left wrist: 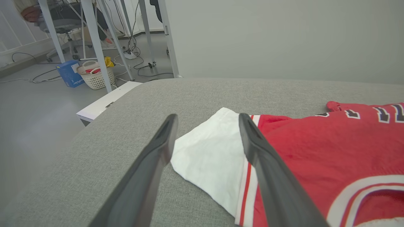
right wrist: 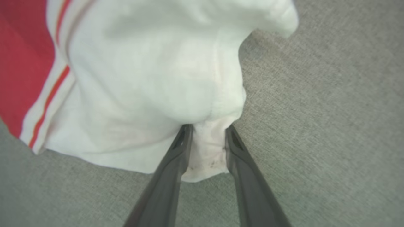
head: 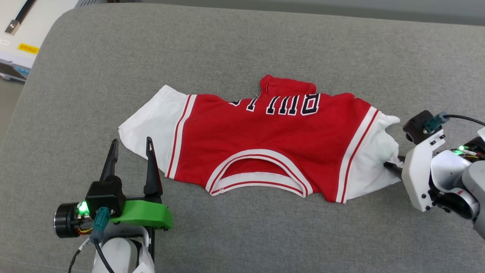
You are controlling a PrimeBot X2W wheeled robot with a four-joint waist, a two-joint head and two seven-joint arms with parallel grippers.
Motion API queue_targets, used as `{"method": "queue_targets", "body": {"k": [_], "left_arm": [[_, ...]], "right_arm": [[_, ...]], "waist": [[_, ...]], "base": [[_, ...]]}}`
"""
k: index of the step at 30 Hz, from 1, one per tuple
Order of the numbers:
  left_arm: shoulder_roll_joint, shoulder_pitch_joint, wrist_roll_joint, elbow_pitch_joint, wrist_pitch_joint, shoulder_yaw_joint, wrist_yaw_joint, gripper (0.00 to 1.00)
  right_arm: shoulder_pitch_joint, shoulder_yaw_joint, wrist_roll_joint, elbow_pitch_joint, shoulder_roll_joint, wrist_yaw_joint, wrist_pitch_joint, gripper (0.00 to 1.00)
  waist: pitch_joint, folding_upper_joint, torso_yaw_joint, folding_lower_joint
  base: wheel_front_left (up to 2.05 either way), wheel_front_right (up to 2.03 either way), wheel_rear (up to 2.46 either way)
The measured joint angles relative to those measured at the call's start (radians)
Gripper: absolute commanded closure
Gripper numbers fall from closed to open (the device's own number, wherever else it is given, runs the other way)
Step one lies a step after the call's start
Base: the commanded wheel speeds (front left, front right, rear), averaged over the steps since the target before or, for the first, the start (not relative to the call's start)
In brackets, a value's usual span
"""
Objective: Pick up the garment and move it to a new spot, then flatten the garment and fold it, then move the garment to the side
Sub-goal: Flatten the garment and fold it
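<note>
The garment [head: 265, 144] lies spread on the grey padded surface, a red jersey with white sleeves, its collar toward me and black lettering at the far side. My right gripper [head: 389, 165] comes in low from the right. In the right wrist view its fingers [right wrist: 180, 151] straddle a bunched fold of the white sleeve [right wrist: 142, 78], so my right gripper [right wrist: 208, 127] is closing on that cloth. My left gripper [head: 131, 141] stands open at the other white sleeve's near edge. The left wrist view has my left gripper [left wrist: 208, 116] framing that sleeve [left wrist: 208, 154], nothing gripped.
The grey cushion [head: 242, 45] curves off at its left edge [head: 22, 98], with a white desk and cable [head: 19, 19] beyond. In the left wrist view, a white shelf [left wrist: 104, 102], a woven basket [left wrist: 96, 77], a blue box [left wrist: 69, 74] and table legs stand on the floor.
</note>
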Motion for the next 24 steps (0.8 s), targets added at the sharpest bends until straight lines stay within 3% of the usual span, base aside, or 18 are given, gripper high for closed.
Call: {"method": "queue_targets", "body": {"k": [5,11,18,24], "left_arm": [[-0.01,0.002,0.018,0.018,0.0,0.022,-0.019,0.0],[-0.017,0.017,0.03,0.033,0.0,0.043,-0.039,0.0],[-0.023,0.053,0.039,0.035,0.0,0.063,-0.056,0.0],[-0.028,0.061,0.047,0.035,0.0,0.07,-0.065,0.0]], "right_arm": [[0.004,0.016,0.053,-0.026,-0.005,0.001,-0.116,1.0],[0.076,-0.048,0.107,-0.15,-0.083,0.002,-0.2,1.0],[0.252,-0.189,0.14,-0.217,-0.166,0.002,-0.205,1.0],[0.399,-0.321,0.148,-0.2,-0.176,0.002,-0.179,1.0]], "waist": [[-0.034,0.0,-0.017,0.0],[-0.085,0.0,-0.043,0.0001],[-0.129,0.0,-0.078,0.0],[-0.14,0.0,-0.099,0.0]], "base": [[0.0,0.0,0.0],[0.0,0.0,0.0],[0.0,0.0,0.0],[0.0,0.0,0.0]]}}
